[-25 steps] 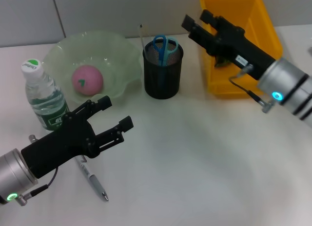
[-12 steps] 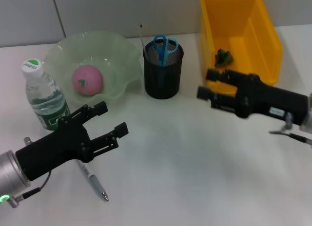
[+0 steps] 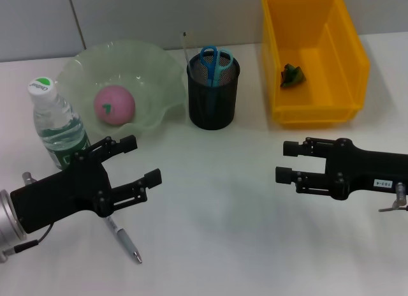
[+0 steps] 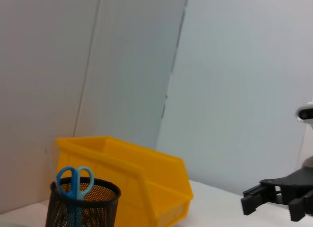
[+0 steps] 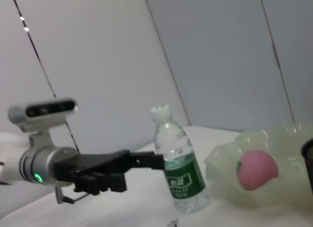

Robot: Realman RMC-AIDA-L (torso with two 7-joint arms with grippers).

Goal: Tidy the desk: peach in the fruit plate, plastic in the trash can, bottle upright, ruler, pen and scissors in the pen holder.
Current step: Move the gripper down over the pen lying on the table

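Bench (image 3: 229, 245): white surface carrying all items.

Fruit plate (image 3: 159, 73): pale green, wavy-rimmed, at the far left. Holds the pink peach (image 3: 115, 105).

Water bottle (image 3: 56, 127): clear plastic, green label, white cap; stands upright just beside the plate, on the robot's left.

Pen holder (image 3: 212, 104): black mesh cup between plate and bin. Blue-handled scissors (image 3: 215, 62) stand inside, handles up; a thin pale ruler (image 3: 186, 46) rises at its far left edge.

Trash can (image 3: 352, 66): yellow open bin, far right. A crumpled green piece of plastic (image 3: 292, 74) lies on its floor.

Pen (image 3: 122, 237): silver, lying flat on the bench near the front left, partly under the left arm.

Left gripper (image 3: 141, 161): black, fingers spread wide, nothing between them; hovers above the bench just in front of the bottle, over the pen's upper end.

Right gripper (image 3: 286, 162): black, fingers parted, holding nothing; low over the bench in front of the trash can, pointing toward the robot's left.
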